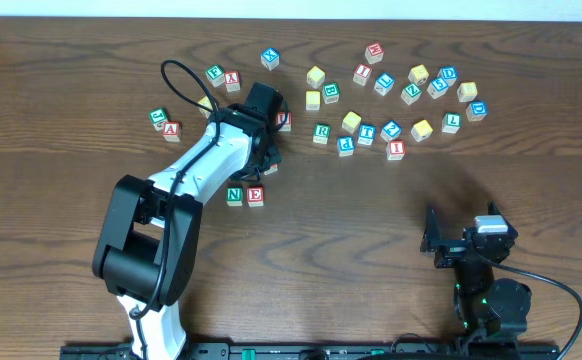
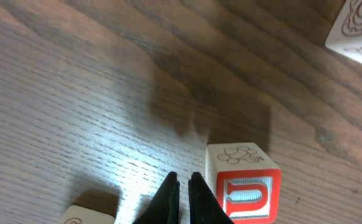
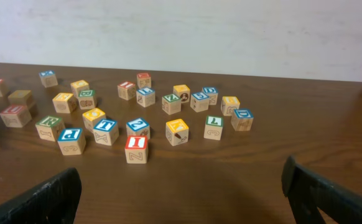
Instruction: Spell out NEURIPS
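Notes red U cube [image 2: 248, 199] on table [image 2: 75, 93] just beside left gripper [image 2: 184, 186], closed on nothing; right gripper [image 3: 181, 186] wide open, idle. Judges cube light, rigid, smooth; recommends gripping opposite flat faces.

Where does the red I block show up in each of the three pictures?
Overhead: red I block, right of centre, upper half.
Left wrist: not in it.
Right wrist: red I block, left of centre, lower half.
Shared landmark: blue P block, left of it in both.
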Available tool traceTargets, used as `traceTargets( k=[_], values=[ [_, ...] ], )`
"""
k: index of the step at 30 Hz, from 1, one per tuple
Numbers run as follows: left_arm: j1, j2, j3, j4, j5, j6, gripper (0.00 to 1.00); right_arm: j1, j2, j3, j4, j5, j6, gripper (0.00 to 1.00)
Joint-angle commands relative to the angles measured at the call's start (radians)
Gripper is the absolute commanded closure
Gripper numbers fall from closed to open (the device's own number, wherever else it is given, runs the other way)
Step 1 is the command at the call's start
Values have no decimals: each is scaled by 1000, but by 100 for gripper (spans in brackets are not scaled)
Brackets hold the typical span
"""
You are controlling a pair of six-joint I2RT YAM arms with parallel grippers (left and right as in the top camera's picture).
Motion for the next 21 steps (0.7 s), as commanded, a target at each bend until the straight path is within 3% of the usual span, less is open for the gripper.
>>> traceTargets(
  k=[1,21],
  values=[
    [0,11,9,7,-35,-13,92,-6,-3,-1,-5,-2,17,1],
    [0,62,9,71,-19,-2,92,-6,-3,-1,-5,-2,17,1]
  ],
)
